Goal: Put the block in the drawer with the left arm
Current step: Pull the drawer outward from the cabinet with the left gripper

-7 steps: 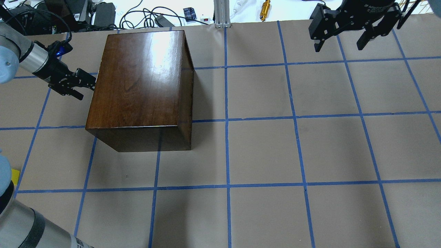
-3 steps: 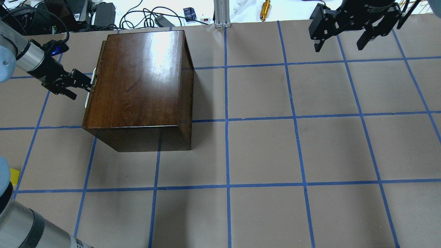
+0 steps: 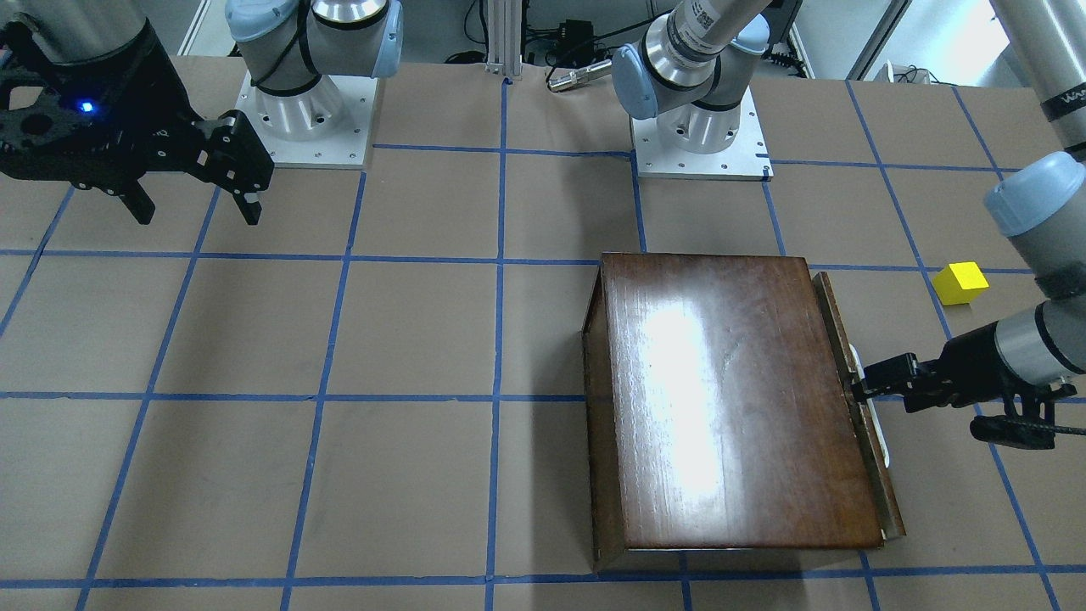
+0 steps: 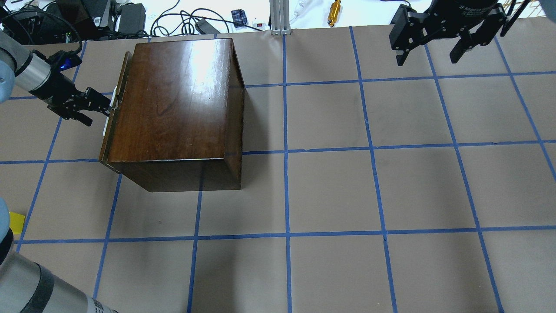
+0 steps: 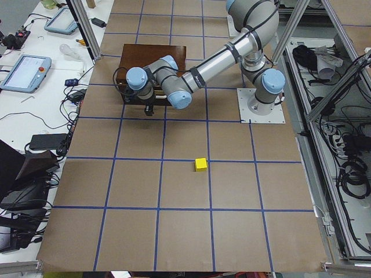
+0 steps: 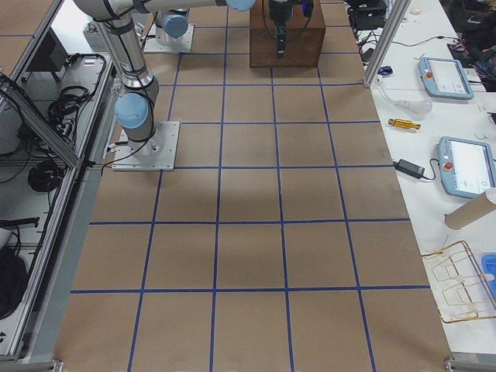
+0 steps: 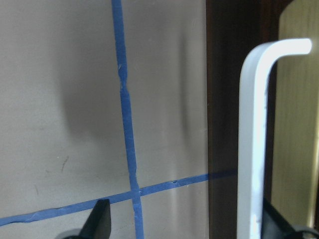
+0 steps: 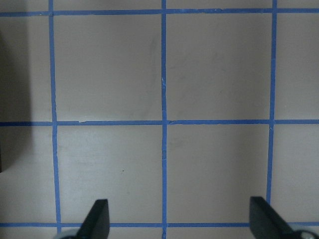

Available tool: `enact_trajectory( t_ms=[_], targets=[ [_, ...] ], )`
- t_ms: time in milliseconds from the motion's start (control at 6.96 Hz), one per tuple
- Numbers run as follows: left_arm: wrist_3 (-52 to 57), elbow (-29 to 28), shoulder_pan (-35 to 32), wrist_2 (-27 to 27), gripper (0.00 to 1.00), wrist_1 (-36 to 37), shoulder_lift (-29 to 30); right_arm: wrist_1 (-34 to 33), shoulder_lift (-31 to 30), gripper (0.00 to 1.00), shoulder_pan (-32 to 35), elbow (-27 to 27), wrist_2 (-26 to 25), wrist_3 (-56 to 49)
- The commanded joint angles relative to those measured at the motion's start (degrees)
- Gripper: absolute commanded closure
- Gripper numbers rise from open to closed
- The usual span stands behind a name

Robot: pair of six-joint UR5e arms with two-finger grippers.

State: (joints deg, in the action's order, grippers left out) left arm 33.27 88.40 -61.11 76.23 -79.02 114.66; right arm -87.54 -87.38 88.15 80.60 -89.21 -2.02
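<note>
L tool (image 4: pixel 102 111) spread round smooth white bar handle (image 7: pixel 251 149) of glossy dark-wood drawer (image 3: pixel 836 331) front; R tool (image 4: pixel 426 60) spread

Robot lab: teach pendants (image 6: pixel 465 167), cables (image 4: pixel 173 17)

The left arm (image 4: pixel 26 69) is reaching out low and nearly level, and the left hand (image 4: pixel 100 114) is pointing mostly downward with its fingers spread apart. The right arm (image 3: pixel 85 25) is holding the right hand (image 4: pixel 426 61) raised, aiming downward, fingers parted wide.

A blue tape grid (image 4: pixel 286 152) marks the brown table (image 4: pixel 412 187); a brass cylinder (image 4: pixel 333 12) lies beyond.
</note>
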Motion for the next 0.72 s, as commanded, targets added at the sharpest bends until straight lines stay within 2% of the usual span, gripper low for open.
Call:
enact_trajectory(
  t_ms=[0,575],
  targets=[
    [0.57,-0.07,0.9,-0.03,0.0,0.0,-0.05,0.0,0.01,0.0,0.0,0.0,0.09,0.0],
    [2.93,0.02,4.68,-0.03,0.0,0.0,0.12,0.0,0.01,0.0,0.0,0.0,0.09,0.0]
  ],
)
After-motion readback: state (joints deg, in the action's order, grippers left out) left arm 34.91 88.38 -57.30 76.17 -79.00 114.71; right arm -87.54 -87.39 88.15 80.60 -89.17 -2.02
